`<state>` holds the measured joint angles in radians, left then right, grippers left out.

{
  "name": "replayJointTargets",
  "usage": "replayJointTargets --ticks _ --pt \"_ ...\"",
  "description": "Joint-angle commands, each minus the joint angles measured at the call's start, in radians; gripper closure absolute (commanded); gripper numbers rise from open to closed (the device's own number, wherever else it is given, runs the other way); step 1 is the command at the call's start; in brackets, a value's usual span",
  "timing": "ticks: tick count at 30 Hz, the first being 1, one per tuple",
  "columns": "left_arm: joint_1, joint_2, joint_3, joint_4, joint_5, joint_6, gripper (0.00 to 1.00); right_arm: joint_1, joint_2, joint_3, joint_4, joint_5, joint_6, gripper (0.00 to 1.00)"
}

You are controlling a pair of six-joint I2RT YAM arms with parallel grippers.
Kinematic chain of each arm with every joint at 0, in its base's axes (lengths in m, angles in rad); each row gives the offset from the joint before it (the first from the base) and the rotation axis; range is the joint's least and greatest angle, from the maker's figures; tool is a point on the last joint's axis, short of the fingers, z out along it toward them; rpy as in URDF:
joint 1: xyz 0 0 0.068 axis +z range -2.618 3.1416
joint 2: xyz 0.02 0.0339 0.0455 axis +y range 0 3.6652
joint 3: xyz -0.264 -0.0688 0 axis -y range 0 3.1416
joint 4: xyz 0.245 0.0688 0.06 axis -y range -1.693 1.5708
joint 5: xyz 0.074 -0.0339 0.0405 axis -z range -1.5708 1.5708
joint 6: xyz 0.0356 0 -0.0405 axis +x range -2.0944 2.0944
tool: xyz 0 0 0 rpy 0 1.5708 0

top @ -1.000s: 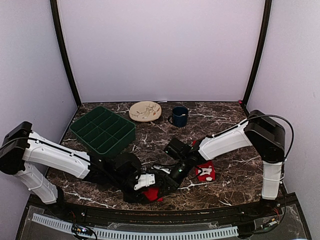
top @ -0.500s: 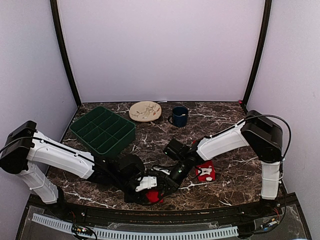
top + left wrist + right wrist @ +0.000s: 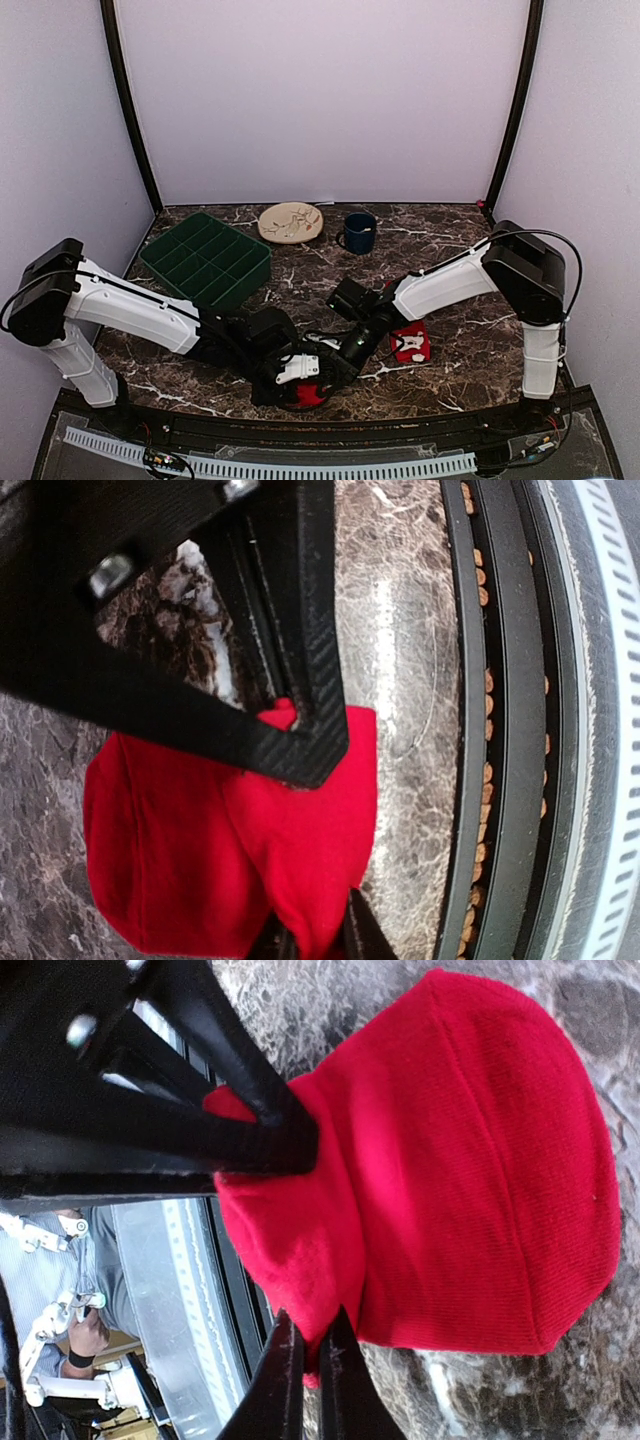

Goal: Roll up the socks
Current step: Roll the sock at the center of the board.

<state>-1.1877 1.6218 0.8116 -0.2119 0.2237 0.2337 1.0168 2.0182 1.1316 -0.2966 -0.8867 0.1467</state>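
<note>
- While the 2 arms are meeting low at the near edge of the table, 1 red sock is lying bunched between them, just beside the front rail.
- The right gripper is pinching a fold of that sock, with its tips drawn almost together on the fabric.
- The left gripper is standing narrow. Its tips are appearing to bite the same rail-side edge of the sock, though the hold is looking shallow.
- The sock's length is running from that pinched edge away from the rail, so its free bulk is lying inward of both grippers. Any rolling is probably going to have to turn toward the table's middle.
- The other sock, showing its white pattern, is resting flat apart from the grippers and near the right arm, so that arm is the nearer 1 to it.
- Against the frame from 1 second earlier, the left arm is sitting further in toward the sock and its jaws are standing much narrower. The right arm and the other sock are looking unmoved.
</note>
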Motion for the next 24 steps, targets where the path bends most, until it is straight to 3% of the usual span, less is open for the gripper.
replayJointTargets --ticks 1,8,13,24 --pt "-0.003 0.025 0.034 -0.072 0.028 0.009 0.89 -0.004 0.016 0.042 -0.003 -0.016 -0.013 0.99" --pt "0.024 0.013 0.015 -0.038 0.041 -0.025 0.93 -0.029 -0.012 -0.034 0.084 0.003 0.052 0.74" --pt "0.067 0.024 0.019 0.036 0.073 -0.011 0.94 -0.067 -0.055 -0.109 0.177 0.014 0.119 0.71" --pt "0.119 0.215 0.244 0.02 0.124 0.189 0.94 -0.13 -0.158 -0.248 0.3 0.112 0.221 0.67"
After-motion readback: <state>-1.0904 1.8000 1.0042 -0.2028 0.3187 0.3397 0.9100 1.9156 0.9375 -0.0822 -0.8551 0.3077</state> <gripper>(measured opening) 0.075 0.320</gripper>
